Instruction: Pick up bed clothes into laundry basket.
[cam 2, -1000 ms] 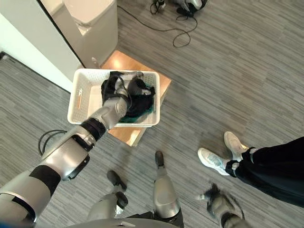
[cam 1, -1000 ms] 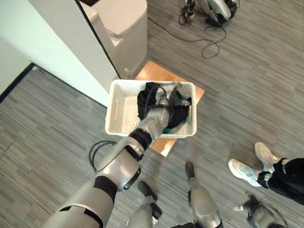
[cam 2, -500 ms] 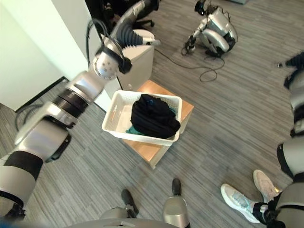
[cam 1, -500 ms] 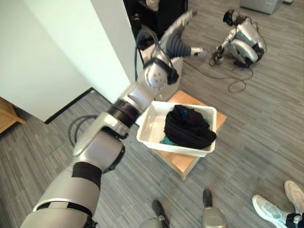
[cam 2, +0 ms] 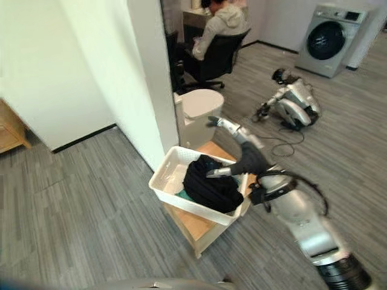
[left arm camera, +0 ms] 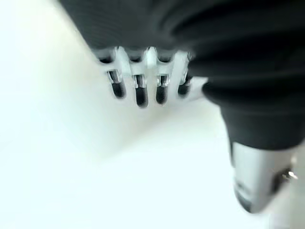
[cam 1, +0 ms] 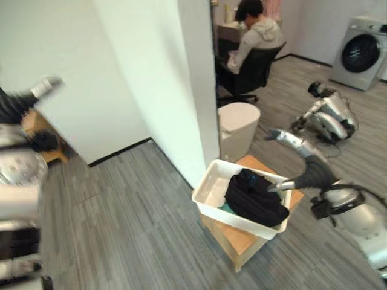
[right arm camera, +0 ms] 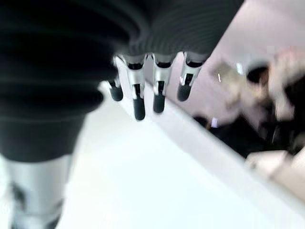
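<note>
The dark clothes (cam 2: 210, 185) are piled in the white basket (cam 2: 166, 177), just beside the empty, straight-fingered right hand (cam 2: 233, 132), nearer than the equally empty left hand (left arm camera: 143, 86)

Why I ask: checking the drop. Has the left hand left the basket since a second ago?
Yes. The left hand is raised by the white wall, away from the laundry basket.

You are in a lab or office fitted out like a home: grey plank floor (cam 1: 133, 211), white partition wall (cam 1: 151, 72), a washing machine (cam 2: 329, 39) in the corner, a person (cam 2: 221, 24) seated at a desk, and a legged robot (cam 2: 296, 106) lying on the floor.
</note>
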Controlling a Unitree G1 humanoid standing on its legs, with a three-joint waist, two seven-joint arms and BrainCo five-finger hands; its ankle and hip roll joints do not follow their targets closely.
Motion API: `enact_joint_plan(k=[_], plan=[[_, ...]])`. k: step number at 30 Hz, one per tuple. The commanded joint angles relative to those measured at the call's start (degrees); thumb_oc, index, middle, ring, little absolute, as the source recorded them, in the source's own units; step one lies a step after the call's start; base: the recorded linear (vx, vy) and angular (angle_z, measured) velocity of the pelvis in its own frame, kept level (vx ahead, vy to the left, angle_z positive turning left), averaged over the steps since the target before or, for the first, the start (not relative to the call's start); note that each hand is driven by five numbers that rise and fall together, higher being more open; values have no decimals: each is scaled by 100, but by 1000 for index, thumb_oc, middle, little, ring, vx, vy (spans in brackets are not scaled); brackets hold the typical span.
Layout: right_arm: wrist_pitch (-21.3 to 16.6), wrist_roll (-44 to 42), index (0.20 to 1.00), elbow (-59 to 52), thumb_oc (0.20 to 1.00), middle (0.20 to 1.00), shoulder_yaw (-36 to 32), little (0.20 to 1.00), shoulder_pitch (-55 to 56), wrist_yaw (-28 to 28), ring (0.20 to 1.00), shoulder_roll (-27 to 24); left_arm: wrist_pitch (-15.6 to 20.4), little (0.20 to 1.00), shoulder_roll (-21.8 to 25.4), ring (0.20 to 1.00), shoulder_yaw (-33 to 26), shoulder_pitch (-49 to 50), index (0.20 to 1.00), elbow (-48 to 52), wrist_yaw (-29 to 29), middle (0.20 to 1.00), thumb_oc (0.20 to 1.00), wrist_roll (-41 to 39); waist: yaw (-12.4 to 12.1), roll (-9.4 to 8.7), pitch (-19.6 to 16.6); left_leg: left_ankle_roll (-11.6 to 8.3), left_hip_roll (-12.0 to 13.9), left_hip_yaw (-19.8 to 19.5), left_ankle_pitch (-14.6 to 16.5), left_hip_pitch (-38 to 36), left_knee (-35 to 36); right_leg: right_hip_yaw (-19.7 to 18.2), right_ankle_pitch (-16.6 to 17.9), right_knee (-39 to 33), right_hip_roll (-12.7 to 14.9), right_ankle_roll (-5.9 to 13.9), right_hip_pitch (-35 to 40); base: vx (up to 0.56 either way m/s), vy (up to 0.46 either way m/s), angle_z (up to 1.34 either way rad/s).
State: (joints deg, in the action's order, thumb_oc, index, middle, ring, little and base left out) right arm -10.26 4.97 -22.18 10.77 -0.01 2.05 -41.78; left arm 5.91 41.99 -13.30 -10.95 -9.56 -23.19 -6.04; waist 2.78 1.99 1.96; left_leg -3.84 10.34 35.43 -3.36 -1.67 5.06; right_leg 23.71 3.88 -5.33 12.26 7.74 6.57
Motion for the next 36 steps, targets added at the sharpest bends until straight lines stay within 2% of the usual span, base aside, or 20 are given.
enact_joint_plan(k=[1,2,3,6,8,9,10,11,12,13,14,15,16,19,23,28,30,33,35,36], plan=[[-149,247,1000,16,1000,1000,-237,1000,-454,339,1000,218,214,1000,199,1000,-277,-101,1000,-23,-193,1000,1000,-34,122,10,155,-293,877,868,98,-466,-195,429,-341,66,300,183,-100,-186,60,181],[-64,450,1000,100,1000,1000,-391,1000,-296,524,1000,435,238,1000,-97,1000,-126,220,1000,-238,15,1000,1000,-202,397,-19,108,-220,1277,2151,-83,-732,-518,988,-269,104,415,44,-47,-254,61,192],[-38,537,1000,156,1000,1000,-454,1000,-142,605,1000,524,269,1000,-399,1000,-8,470,1000,-321,152,1000,1000,-393,507,-30,49,-170,1379,2693,-42,-943,-682,1329,-288,122,390,-59,46,-275,103,216],[79,835,1000,240,1000,1000,-797,1000,268,702,1000,680,354,1000,-1066,1000,229,1230,1000,-270,692,1000,1000,-807,472,54,-14,-167,1220,2440,-13,-816,-751,1680,-269,331,372,-80,333,36,216,173],[71,897,1000,391,1000,1000,-792,1000,160,794,1000,851,399,1000,-1329,1000,384,1550,1000,-306,922,1000,1000,-840,396,30,56,-5,979,2207,173,-748,-555,1786,-157,1073,631,35,231,95,404,124],[74,970,1000,520,1000,1000,-723,1000,106,796,1000,1035,379,1000,-1478,1000,413,1749,1000,-433,1005,1000,1000,-892,363,-32,137,204,773,2075,411,-777,-437,1736,65,1985,1003,231,93,96,323,94],[67,978,1000,534,1000,1000,-714,1000,97,801,1000,1040,382,1000,-1475,1000,410,1753,1000,-433,1007,1000,1000,-895,382,-57,135,234,723,2073,438,-771,-431,1742,66,2052,1076,262,72,215,324,120],[78,1062,1000,634,1000,1000,-594,1000,-6,826,1000,1205,438,1000,-1628,1000,433,1858,1000,-512,965,1000,1000,-1099,426,-132,298,360,494,1661,579,-792,-221,1118,776,2942,1471,672,-296,131,182,133],[95,1096,1000,726,1000,1000,-489,1000,-101,877,1000,1259,480,1000,-1680,1000,430,1886,1000,-510,913,1000,1000,-1186,397,-147,345,409,459,1380,614,-708,-120,640,687,3097,1445,699,-483,133,161,160],[84,1104,1000,759,1000,1000,-464,1000,-137,894,1000,1262,484,1000,-1680,1000,415,1887,1000,-509,910,1000,1000,-1190,398,-154,322,416,450,1400,605,-677,-118,617,680,3127,1461,696,-543,76,148,148],[88,1065,1000,826,1000,1000,-368,1000,-210,912,1000,1313,533,1000,-1729,1000,461,1879,1000,-453,903,1000,1000,-1328,412,-144,357,397,397,954,691,-564,-76,-85,383,3269,1145,637,-881,213,190,136],[70,969,1000,917,1000,1000,-347,1000,-169,906,1000,1335,631,1000,-1834,1000,527,1858,1000,-535,1017,1000,1000,-1545,462,-165,426,328,250,187,832,-376,-9,-1074,-348,2844,480,543,-1177,284,180,154],[31,907,1000,951,1000,1000,-324,1000,-124,896,1000,1346,671,1000,-1832,1000,570,1820,1000,-587,1102,1000,1000,-1600,471,-186,459,313,171,-93,903,-298,-6,-1448,-616,2558,249,455,-1255,216,27,180],[14,856,1000,1021,1000,1000,-322,1000,8,820,1000,1460,708,1000,-1878,1000,718,1730,1000,-727,1232,1000,1000,-1659,537,-254,500,224,-19,-901,926,-90,-6,-2266,-808,1656,-153,218,-1366,241,-105,224],[78,783,1000,1109,1000,1000,-90,1000,160,723,1000,1520,755,1000,-1960,1000,1124,1480,1000,-858,1234,1000,1000,-1695,869,-305,610,206,-535,-2318,1134,-26,-6,-4433,-659,704,-1138,124,-1619,304,-74,295],[74,764,1000,1324,1000,1000,260,1000,-192,630,1000,1490,775,1000,-2063,1000,1309,1451,1000,-806,1410,1000,1000,-1620,673,-273,647,134,-681,-2516,919,-248,-6,-3926,-354,115,-804,37,-1039,117,-147,130],[113,792,1000,1419,1000,1000,426,1000,-347,522,1000,1439,774,1000,-2213,1000,1379,1486,1000,-762,1455,1000,1000,-1765,541,-291,743,-27,-548,-2184,1021,13,-889,-3432,-379,41,-518,-98,-672,10,-194,68],[146,793,1000,1448,1000,1000,483,1000,-417,484,1000,1419,718,1000,-2316,1000,1413,1552,1000,-722,1522,1000,1000,-1832,579,-265,764,-16,-409,-1669,1075,123,-1150,-3098,-401,33,-464,-120,-522,5,-79,98],[187,692,1000,1429,1000,1000,563,1000,-447,412,1000,1521,640,1000,-2379,1000,1470,1661,1000,-834,1587,1000,1000,-1673,402,-292,805,140,-881,-2120,1291,305,-1374,-3218,-442,33,-627,-251,-408,81,-110,50],[202,726,1000,1392,1000,1000,509,1000,-360,391,1000,1516,593,1000,-2389,1000,1482,1705,1000,-804,1615,1000,1000,-1585,431,-294,766,193,-889,-2161,1328,226,-1188,-3157,-444,33,-669,-264,-376,65,-83,1]])
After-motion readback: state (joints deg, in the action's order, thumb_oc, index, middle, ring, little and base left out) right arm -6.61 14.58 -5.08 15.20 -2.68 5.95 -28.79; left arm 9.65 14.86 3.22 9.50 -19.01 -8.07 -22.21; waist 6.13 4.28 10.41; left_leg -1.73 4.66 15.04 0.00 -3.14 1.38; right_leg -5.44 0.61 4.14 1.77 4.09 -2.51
